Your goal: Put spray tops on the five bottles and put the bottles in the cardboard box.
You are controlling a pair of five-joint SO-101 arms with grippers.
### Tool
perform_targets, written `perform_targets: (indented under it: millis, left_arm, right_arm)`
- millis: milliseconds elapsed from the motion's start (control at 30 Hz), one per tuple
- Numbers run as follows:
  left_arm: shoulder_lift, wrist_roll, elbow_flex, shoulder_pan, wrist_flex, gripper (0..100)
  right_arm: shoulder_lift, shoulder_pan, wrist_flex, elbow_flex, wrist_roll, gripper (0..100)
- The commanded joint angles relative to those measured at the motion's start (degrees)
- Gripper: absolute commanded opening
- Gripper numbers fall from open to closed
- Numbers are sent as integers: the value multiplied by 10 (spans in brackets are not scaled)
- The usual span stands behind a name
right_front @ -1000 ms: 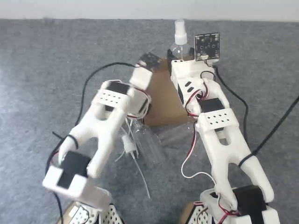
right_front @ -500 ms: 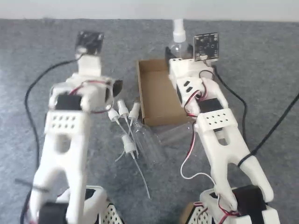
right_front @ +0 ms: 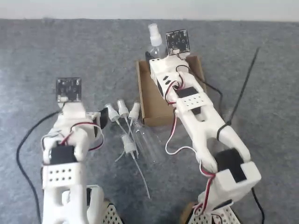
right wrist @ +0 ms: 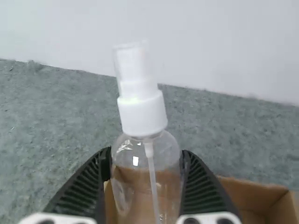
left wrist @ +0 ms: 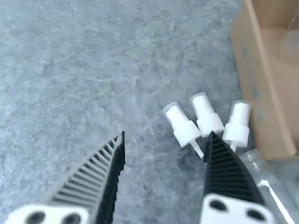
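Grey carpet (right_front: 243, 65) covers the table, and a white wall (right wrist: 224, 42) is at the back.

The right arm is stretched far out over the cardboard box (right_front: 152, 106). Its right gripper (right wrist: 145, 157) is squeezed tight on a clear bottle (right wrist: 145, 172), one black finger on each side. The bottle stands up straight and has a white spray top (right wrist: 139, 100) on it. It is at the far end of the box. I cannot tell if its bottom touches the box floor.

The left arm is pulled back on its own side of the table. The left gripper (left wrist: 166, 137) is low over the carpet with its two fingers spread wide apart and nothing between them. It points toward three loose spray tops (left wrist: 203, 121), which lie side by side on the carpet just beside the near corner of the box.

One more spray top (right_front: 127, 142) lies a bit closer to the arms, with its thin tube pointing to the front. Right next to it, clear bottles (right_front: 148, 144) lie on their sides on the carpet, near the front edge of the box. The right arm hides part of them, so I cannot count them.
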Motion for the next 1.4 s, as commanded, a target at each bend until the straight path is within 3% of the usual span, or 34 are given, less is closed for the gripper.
perform_targets:
  millis: [0,200,1367]
  left_arm:
    - [-66,4,17,1,-18,256]
    - [-70,4,23,2,-18,256]
    - [-70,4,25,2,-18,256]
  right_arm:
    - [-1,-8,-91,3,-12,6]
    - [4,-15,-175,53,-11,6]
    - [136,-16,-257,20,21,7]
